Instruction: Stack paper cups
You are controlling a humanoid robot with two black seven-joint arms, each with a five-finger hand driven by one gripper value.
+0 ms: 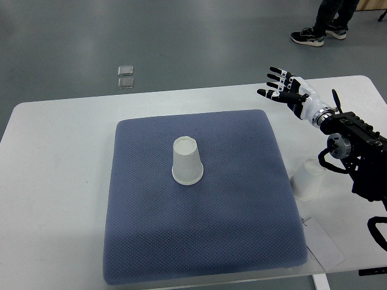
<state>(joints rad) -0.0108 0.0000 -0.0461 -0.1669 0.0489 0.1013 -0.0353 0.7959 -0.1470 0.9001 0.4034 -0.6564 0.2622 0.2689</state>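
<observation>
Top view: white table [54,181] carrying a blue mat [242,229] that covers most of its middle. Item one, a cup [186,160], white paper, standing upside down on the mat a little left of the mat's centre, base up, rim on the fabric. Item two, a second cup [308,179], also white and seemingly inverted, standing off the mat on bare table just beside the mat's right edge, partly overlapped by the robot's forearm hardware. Item three, the right hand [283,86], entering from the right edge, raised over the far right part of the table beyond the mat's far corner, fingers spread apart and holding nothing, well apart from both cups. Left hand: not visible. Incidentals: two small clear squares [126,77] on the grey floor beyond the table; a person's shoes [308,36] at the upper right. Task status, as judged: no stacking done, cups apart, neither grasped. Risks, as judged: thin paper walls may crush under a firm finger grip; an inverted cup on soft fabric may tip or skid if nudged sideways on approach; the second cup sits close under the forearm, so an arm sweep could knock it over or off the table; misaligned rims could jam instead of nesting.
</observation>
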